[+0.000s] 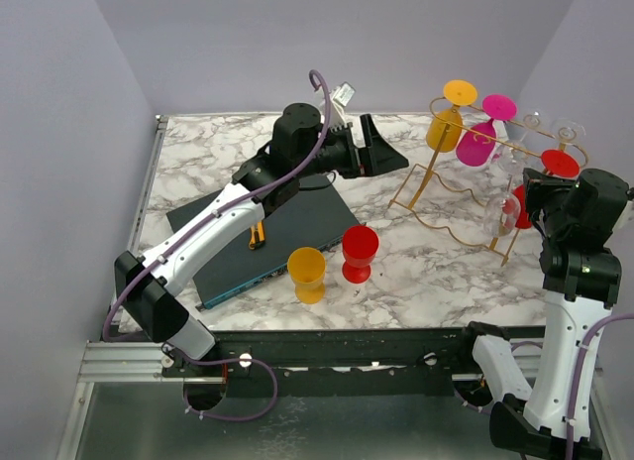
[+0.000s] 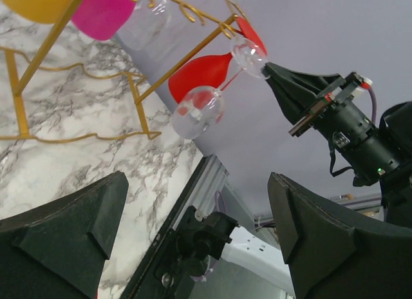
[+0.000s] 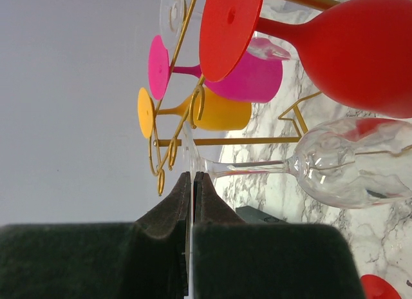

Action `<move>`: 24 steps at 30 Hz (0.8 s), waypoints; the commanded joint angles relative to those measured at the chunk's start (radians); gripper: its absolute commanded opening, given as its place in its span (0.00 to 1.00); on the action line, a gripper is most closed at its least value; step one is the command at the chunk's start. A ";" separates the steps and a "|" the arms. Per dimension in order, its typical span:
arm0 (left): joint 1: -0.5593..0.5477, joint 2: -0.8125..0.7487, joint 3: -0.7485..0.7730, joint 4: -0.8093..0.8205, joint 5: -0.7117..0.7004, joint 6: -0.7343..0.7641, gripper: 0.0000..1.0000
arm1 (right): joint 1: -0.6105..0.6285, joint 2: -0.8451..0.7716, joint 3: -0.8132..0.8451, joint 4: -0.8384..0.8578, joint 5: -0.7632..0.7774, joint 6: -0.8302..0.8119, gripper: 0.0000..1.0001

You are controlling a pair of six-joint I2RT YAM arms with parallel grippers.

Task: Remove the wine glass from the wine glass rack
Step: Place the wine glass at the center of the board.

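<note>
Clear wine glass, round bowl, thin stem, hangs upside down at the right end of the rack. Right gripper is fully closed on its flat foot, pinched edge-on. Can't tell if the foot rests on the rail.

The rack is thin gold wire with wavy rails, slanted legs and curled scroll ends, standing at the desk's far right corner. It also holds a red glass, a magenta glass and a yellow glass, all opaque and matte, hung by their feet.

Left gripper is spread wide over mid desk, holding nothing.

The desk is white-grey marble pattern. A yellow goblet and a red goblet stand upright, just beside each other near the front edge. A flat dark mat lies left of them.
</note>
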 commanded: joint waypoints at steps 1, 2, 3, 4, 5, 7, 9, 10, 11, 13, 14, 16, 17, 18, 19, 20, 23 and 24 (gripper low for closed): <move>-0.054 0.014 -0.016 0.180 -0.032 0.126 0.98 | -0.006 -0.007 0.014 0.032 -0.071 -0.009 0.01; -0.065 0.013 -0.029 0.212 -0.042 0.150 0.98 | -0.006 -0.003 0.014 0.036 -0.092 -0.015 0.01; -0.075 0.010 -0.052 0.245 -0.047 0.176 0.98 | -0.005 0.001 0.013 0.042 -0.113 -0.019 0.00; -0.083 0.002 -0.076 0.288 -0.057 0.196 0.98 | -0.006 0.006 0.009 0.047 -0.151 -0.020 0.01; -0.089 -0.002 -0.102 0.323 -0.066 0.218 0.98 | -0.006 0.009 0.006 0.054 -0.172 -0.021 0.01; -0.098 -0.010 -0.151 0.406 -0.082 0.255 0.98 | -0.005 0.015 0.004 0.063 -0.201 -0.024 0.01; -0.105 -0.004 -0.181 0.453 -0.095 0.289 0.98 | -0.005 0.021 -0.008 0.075 -0.236 -0.018 0.01; -0.106 0.001 -0.190 0.470 -0.095 0.300 0.98 | -0.005 0.022 -0.014 0.084 -0.254 -0.015 0.01; -0.109 0.008 -0.198 0.490 -0.094 0.309 0.97 | -0.005 0.021 -0.020 0.092 -0.269 -0.012 0.00; -0.120 0.016 -0.228 0.557 -0.104 0.334 0.97 | -0.005 0.019 -0.026 0.101 -0.291 -0.011 0.01; -0.127 0.021 -0.242 0.593 -0.112 0.350 0.97 | -0.006 0.020 -0.028 0.109 -0.303 -0.010 0.01; -0.136 0.044 -0.254 0.656 -0.120 0.369 0.96 | -0.006 0.022 -0.029 0.118 -0.330 -0.005 0.01; -0.140 0.060 -0.252 0.680 -0.118 0.376 0.96 | -0.006 0.025 -0.029 0.120 -0.345 -0.005 0.01; -0.145 0.075 -0.249 0.702 -0.113 0.383 0.95 | -0.006 0.025 -0.029 0.125 -0.361 -0.001 0.01; -0.149 0.094 -0.245 0.718 -0.110 0.389 0.94 | -0.005 0.027 -0.025 0.128 -0.372 0.000 0.01; -0.155 0.113 -0.246 0.748 -0.103 0.397 0.92 | -0.006 0.029 -0.019 0.131 -0.382 0.000 0.00; -0.170 0.150 -0.279 0.879 -0.081 0.431 0.85 | -0.007 0.041 0.002 0.135 -0.428 -0.003 0.01; -0.173 0.164 -0.280 0.904 -0.086 0.433 0.85 | -0.005 0.045 0.007 0.137 -0.439 -0.002 0.01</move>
